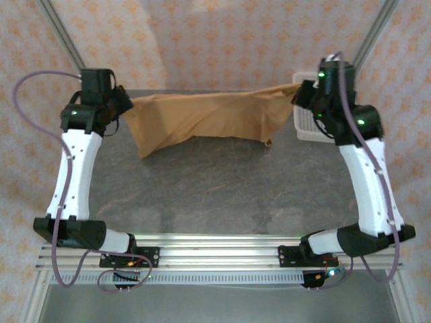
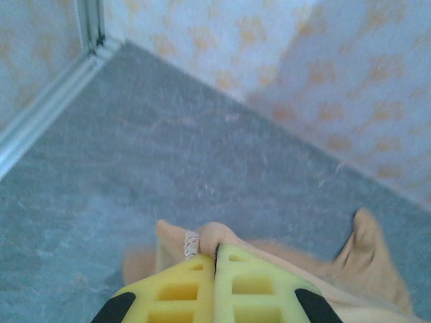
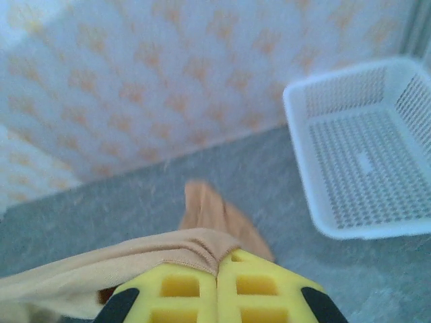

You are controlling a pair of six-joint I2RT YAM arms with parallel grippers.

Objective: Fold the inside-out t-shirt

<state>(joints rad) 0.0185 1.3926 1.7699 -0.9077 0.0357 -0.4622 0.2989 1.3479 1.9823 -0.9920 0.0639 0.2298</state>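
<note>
Grey table (image 1: 215, 195), orange-patterned walls (image 1: 222, 40), white basket (image 3: 301, 149); left tool (image 2: 215, 259) and right tool (image 3: 219, 269) closed on the t-shirt (image 1: 202, 118).

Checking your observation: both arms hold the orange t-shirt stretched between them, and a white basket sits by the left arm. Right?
No: the white basket sits by the right arm, as the top external view shows. The t-shirt part stands.

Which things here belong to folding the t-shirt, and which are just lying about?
Job:
inside-out t-shirt
left gripper and right gripper, both shut on it

Lying about:
white basket at the far right
</note>
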